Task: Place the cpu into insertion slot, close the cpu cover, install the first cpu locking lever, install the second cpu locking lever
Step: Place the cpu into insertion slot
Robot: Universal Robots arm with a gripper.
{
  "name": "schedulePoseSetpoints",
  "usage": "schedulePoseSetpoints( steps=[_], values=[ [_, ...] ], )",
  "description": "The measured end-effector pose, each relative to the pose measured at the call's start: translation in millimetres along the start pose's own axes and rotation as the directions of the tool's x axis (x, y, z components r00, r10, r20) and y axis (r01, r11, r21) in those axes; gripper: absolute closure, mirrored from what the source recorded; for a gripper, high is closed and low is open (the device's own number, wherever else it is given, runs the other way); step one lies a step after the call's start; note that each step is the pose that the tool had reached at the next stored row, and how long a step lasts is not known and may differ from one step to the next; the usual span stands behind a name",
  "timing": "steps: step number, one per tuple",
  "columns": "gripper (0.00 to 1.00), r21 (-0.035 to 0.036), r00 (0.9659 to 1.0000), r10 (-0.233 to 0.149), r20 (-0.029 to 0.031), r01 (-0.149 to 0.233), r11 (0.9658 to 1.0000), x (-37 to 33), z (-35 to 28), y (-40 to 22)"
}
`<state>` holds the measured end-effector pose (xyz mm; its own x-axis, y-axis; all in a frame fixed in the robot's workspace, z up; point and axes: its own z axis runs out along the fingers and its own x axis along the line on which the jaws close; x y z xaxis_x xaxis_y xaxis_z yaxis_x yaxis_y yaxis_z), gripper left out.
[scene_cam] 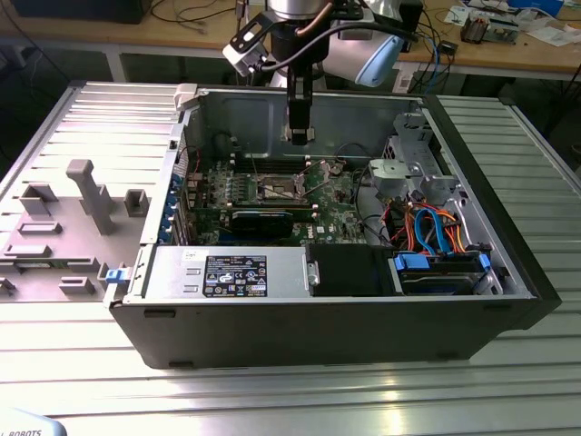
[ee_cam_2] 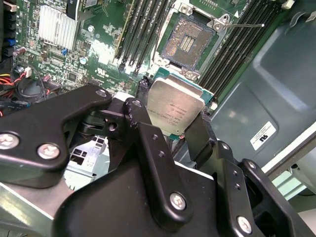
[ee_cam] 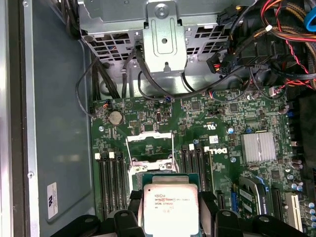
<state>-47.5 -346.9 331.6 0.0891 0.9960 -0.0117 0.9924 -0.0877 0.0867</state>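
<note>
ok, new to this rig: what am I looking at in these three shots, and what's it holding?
One robot arm reaches down into an open computer case lying on a ribbed metal table. The exterior view comes from a camera off the arm; both wrist views come from cameras riding on it. The gripper is shut on the cpu, a small silvery square chip, held above the green motherboard. The insertion slot is bare, its cpu cover standing open.
</note>
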Motion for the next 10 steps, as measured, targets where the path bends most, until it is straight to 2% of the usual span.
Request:
schedulePoseSetpoints(
  steps=[10],
  values=[
    [0.46, 0.0003, 1.0, 0.0, -0.0014, 0.0, 1.0, 0.0, 0.3, 0.0]
  ],
)
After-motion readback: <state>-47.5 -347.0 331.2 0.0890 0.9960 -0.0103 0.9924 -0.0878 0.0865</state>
